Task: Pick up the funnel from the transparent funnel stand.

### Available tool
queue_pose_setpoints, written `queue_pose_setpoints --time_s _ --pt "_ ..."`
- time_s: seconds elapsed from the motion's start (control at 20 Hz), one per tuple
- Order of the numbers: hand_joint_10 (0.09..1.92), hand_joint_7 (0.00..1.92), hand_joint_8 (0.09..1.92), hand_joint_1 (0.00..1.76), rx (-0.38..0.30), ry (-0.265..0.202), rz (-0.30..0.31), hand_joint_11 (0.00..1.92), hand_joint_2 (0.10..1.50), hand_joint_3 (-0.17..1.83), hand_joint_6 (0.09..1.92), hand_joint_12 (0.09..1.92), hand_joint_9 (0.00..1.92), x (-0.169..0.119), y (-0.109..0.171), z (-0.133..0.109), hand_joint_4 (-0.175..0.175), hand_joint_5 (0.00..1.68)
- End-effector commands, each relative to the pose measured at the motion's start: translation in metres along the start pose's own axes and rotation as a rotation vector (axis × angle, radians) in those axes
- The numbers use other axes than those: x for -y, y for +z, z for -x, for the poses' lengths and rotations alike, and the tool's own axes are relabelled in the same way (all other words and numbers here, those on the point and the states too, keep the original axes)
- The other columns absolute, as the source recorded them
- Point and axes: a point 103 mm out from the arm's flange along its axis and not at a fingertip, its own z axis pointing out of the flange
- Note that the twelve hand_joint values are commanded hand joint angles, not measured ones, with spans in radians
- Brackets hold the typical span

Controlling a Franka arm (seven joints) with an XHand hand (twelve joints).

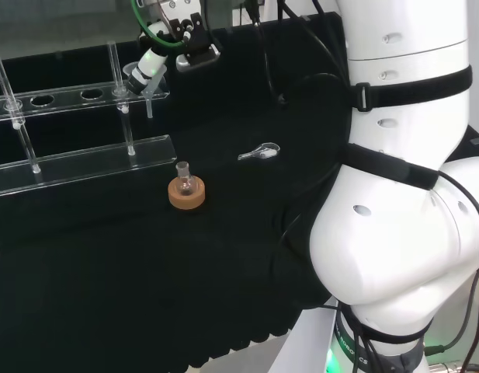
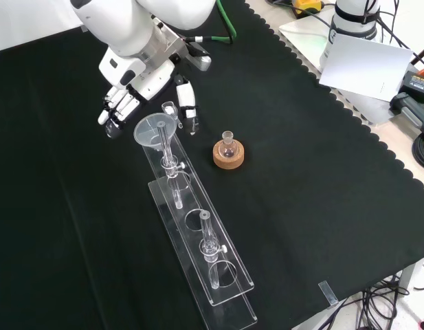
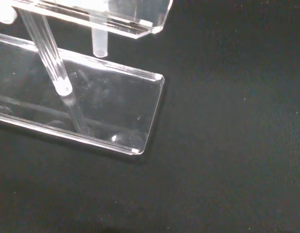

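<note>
A clear funnel [image 2: 157,130] sits in the end hole of the transparent stand [image 2: 198,256], its stem hanging down through the upper shelf. The hand [image 2: 129,86] hovers at that end of the stand. Its fingers [image 2: 114,111] are to the left of the funnel's rim and its thumb [image 2: 187,100] to the right, both apart from the glass. In the head view a finger of the hand [image 1: 151,65] lies just beside the funnel [image 1: 138,78], above the stand [image 1: 84,160]. The wrist view looks down on the stand's base plate [image 3: 96,109] and the funnel's stem [image 3: 99,44].
A small flask on a cork ring [image 1: 186,191] stands in front of the stand, also seen in the front view [image 2: 228,152]. A small clear glass piece [image 1: 259,152] lies on the cloth to its right. The arm's white links [image 1: 402,194] stand at the right.
</note>
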Motion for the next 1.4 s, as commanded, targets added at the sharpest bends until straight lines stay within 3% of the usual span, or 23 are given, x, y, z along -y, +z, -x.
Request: queue_pose_setpoints --time_s 0.05,0.2,0.4,0.5,0.55,0.7,0.95,1.1,1.15,1.4 --pt "0.09 0.00 0.09 0.45 -0.013 0.009 -0.011 0.00 0.65 0.01 0.09 1.11 0.01 -0.005 0.002 0.007 -0.031 0.00" --pt "0.09 0.08 0.09 0.44 0.007 -0.002 -0.005 0.00 0.66 0.01 0.09 1.23 0.14 -0.010 -0.001 0.006 -0.033 0.00" --pt "0.65 0.15 0.31 0.44 0.010 -0.020 -0.014 0.00 0.66 0.01 0.09 1.38 0.15 -0.012 -0.003 0.004 -0.034 0.00" --pt "0.78 0.15 0.46 0.44 0.010 -0.024 -0.021 0.00 0.67 0.01 0.09 1.40 0.14 -0.013 -0.002 0.004 -0.031 0.02" --pt "0.81 0.18 0.51 0.44 -0.006 -0.047 -0.004 0.00 0.67 0.01 0.09 1.40 0.16 -0.013 -0.002 0.006 -0.029 0.05" --pt "0.78 0.34 0.58 0.45 0.030 -0.049 -0.023 0.00 0.68 0.01 0.09 1.41 0.27 -0.016 -0.003 0.003 -0.010 0.24" --pt "0.65 0.65 0.52 0.49 0.003 -0.042 -0.005 0.00 0.70 0.02 0.09 1.44 0.48 -0.019 -0.006 0.001 0.005 0.54" --pt "0.56 0.91 0.51 0.56 -0.037 -0.044 0.090 0.00 0.72 0.03 0.11 1.51 0.65 -0.012 -0.020 0.001 0.010 0.71" --pt "0.51 1.00 0.51 0.61 -0.049 -0.051 0.157 0.00 0.74 0.05 0.17 1.54 0.74 -0.004 -0.036 0.001 0.014 0.77" --pt "0.29 1.20 0.50 0.72 -0.032 -0.081 0.258 0.00 0.71 0.19 0.62 1.61 0.99 0.021 -0.072 -0.004 0.031 0.76"
